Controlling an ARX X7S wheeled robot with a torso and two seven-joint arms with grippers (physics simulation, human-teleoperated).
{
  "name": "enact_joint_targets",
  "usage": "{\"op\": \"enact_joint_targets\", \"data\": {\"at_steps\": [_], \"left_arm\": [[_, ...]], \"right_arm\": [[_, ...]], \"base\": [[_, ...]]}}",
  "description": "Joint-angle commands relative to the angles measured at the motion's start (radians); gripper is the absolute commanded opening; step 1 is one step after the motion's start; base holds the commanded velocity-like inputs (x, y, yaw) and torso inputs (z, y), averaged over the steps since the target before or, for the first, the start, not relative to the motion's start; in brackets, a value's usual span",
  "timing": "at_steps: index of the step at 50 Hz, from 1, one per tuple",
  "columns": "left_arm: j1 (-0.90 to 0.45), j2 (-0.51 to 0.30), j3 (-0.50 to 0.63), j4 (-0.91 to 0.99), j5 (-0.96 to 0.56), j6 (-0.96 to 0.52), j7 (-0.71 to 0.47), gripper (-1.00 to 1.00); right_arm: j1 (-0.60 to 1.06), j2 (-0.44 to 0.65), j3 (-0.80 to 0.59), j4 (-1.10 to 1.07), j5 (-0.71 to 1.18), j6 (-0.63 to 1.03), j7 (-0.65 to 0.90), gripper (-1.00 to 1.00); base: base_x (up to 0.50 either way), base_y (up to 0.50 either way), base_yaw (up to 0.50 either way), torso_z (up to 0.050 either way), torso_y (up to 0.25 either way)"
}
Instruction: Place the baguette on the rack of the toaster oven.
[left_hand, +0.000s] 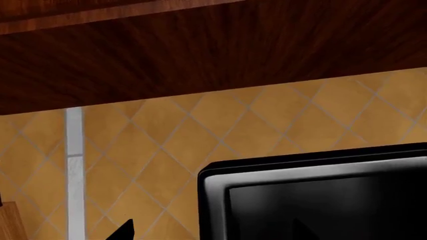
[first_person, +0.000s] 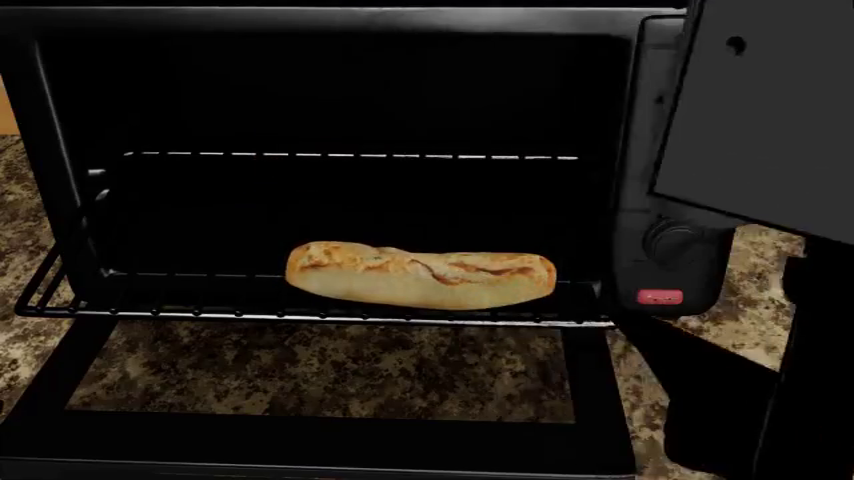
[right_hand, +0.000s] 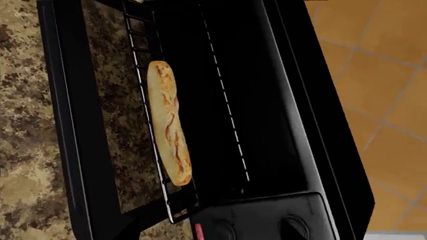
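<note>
The black toaster oven (first_person: 641, 130) stands with its glass door (first_person: 320, 440) dropped down. The golden-brown baguette (first_person: 420, 277) lies lengthwise on the rack (first_person: 160, 311), just behind its silvery front bar and right of centre, with nothing touching it. The right wrist view looks down on the baguette (right_hand: 169, 122), the rack (right_hand: 175, 212) and the oven (right_hand: 293, 115); two dark fingertips of that gripper show. In the left wrist view only two dark tips of my left gripper (left_hand: 213, 236) show, wide apart and empty, in front of the oven's top corner (left_hand: 220, 175).
A dashed-looking upper wire rack (first_person: 360, 156) crosses the cavity. A knob (first_person: 671, 240) and a red button (first_person: 659, 297) sit on the right panel. A grey arm part (first_person: 761, 110) hangs at upper right. Granite counter (first_person: 767, 320), tiled wall (left_hand: 200, 135) and wooden cabinet underside (left_hand: 200, 50) surround the oven.
</note>
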Motion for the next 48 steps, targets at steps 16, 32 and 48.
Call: {"op": "enact_joint_targets", "data": {"at_steps": [16, 32, 48], "left_arm": [[-0.011, -0.001, 0.008, 0.002, -0.002, -0.011, -0.007, 1.00], [-0.013, -0.001, 0.010, 0.000, -0.004, -0.010, -0.008, 1.00], [-0.016, -0.002, 0.019, 0.000, 0.000, -0.012, -0.004, 1.00]], "right_arm": [[0.068, 0.155, 0.034, 0.115, -0.042, -0.033, -0.022, 1.00], [0.063, 0.265, 0.028, 0.180, -0.085, -0.018, 0.005, 1.00], [-0.065, 0.436, 0.123, 0.180, 0.016, -0.022, 0.115, 1.00]], "base": [[0.00, 0.00, 0.00, 0.000, 0.000], [0.00, 0.00, 0.00, 0.000, 0.000], [0.00, 0.00, 0.00, 0.000, 0.000]]}}
